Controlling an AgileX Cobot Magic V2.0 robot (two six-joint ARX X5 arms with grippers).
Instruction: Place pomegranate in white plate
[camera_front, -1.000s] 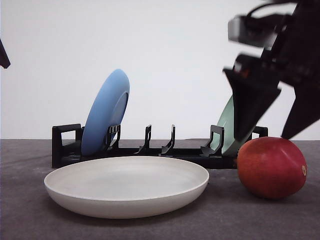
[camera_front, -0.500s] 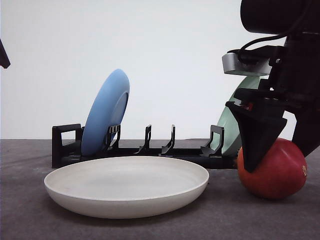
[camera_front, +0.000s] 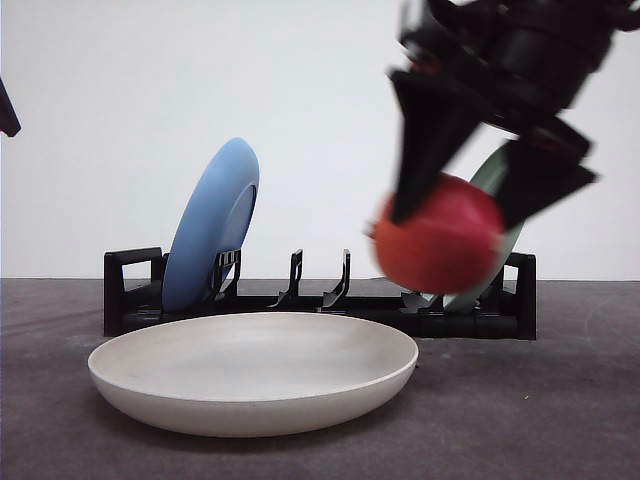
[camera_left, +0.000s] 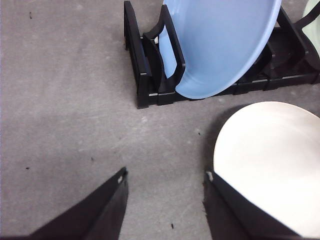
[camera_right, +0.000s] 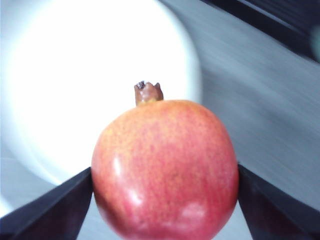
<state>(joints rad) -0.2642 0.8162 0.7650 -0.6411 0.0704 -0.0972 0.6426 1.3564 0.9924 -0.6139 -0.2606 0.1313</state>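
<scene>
Hanging above the far right rim of the wide cream-white plate (camera_front: 253, 372), the round red pomegranate (camera_front: 440, 235) is clamped by the right gripper (camera_front: 470, 205), seemingly for carrying plateward; the left gripper (camera_left: 165, 200) is spread, empty.

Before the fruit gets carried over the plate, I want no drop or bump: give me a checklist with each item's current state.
1. Right pincer shut on the pomegranate: ok, a finger on each side.
2. Fruit lifted off the table: ok.
3. Fruit over the white plate: not ok, it hangs beside the plate's right edge.
4. Plate bare to receive it: ok.
5. Clearance from the rack and green plate: cannot tell from the front.
6. Left pincer out of the way: ok, open by the plate's rim.
</scene>
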